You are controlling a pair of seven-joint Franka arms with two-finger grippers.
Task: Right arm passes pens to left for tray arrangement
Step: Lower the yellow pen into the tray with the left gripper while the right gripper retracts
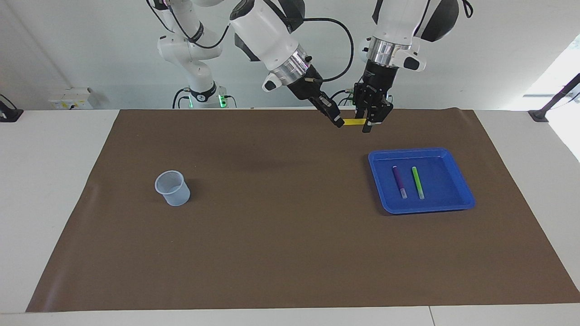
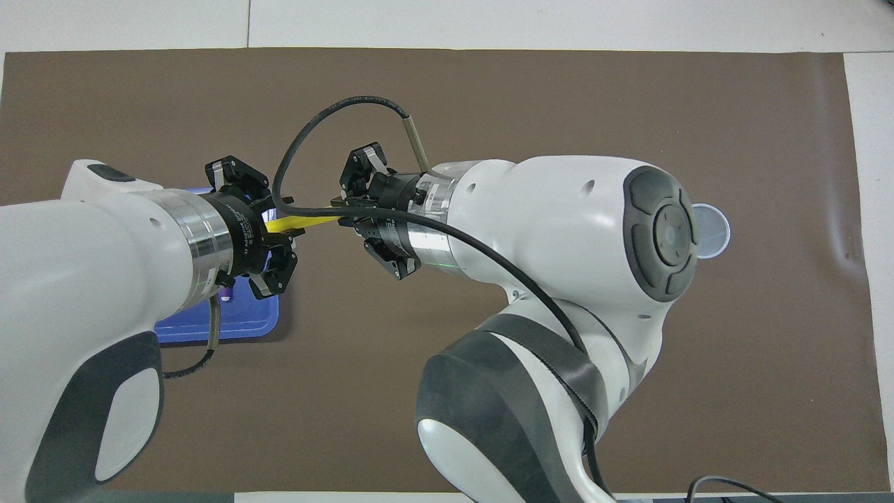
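My right gripper (image 1: 337,120) is shut on one end of the yellow pen (image 1: 354,122) and holds it level in the air over the mat, well in from the edge by the robots. My left gripper (image 1: 372,125) is at the pen's other end, its fingers apart on either side of it. The overhead view shows the same: the yellow pen (image 2: 304,222) spans between the right gripper (image 2: 343,213) and the left gripper (image 2: 278,227). The blue tray (image 1: 453,199) lies toward the left arm's end of the table. The purple pen (image 1: 399,181) and the green pen (image 1: 417,182) lie side by side in it.
A translucent pale-blue cup (image 1: 172,188) stands upright on the brown mat (image 1: 281,235) toward the right arm's end; it also shows in the overhead view (image 2: 714,230). The left arm hides most of the tray (image 2: 244,325) from above.
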